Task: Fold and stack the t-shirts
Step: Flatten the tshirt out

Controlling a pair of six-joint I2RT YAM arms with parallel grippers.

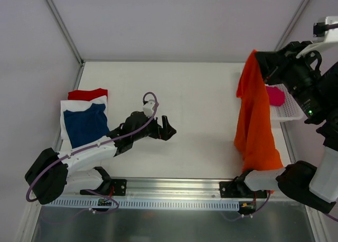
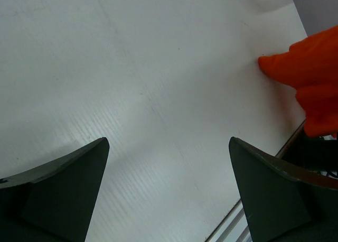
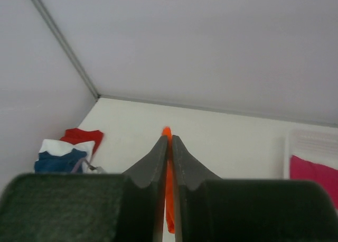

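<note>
Right gripper (image 3: 169, 139): we pinch the orange t-shirt (image 1: 256, 120) high, letting it hang straight at the right edge of the table (image 1: 200, 94).
Left gripper (image 1: 167, 128): spread, awaiting a corner.

shirt stack (image 1: 84, 118) L; hung shirt (image 1: 256, 126), basket (image 1: 290, 110) R

Nothing legible from where I sit. All three feeds checked, and there is no text, label, brand, number or sign I can read.
</note>
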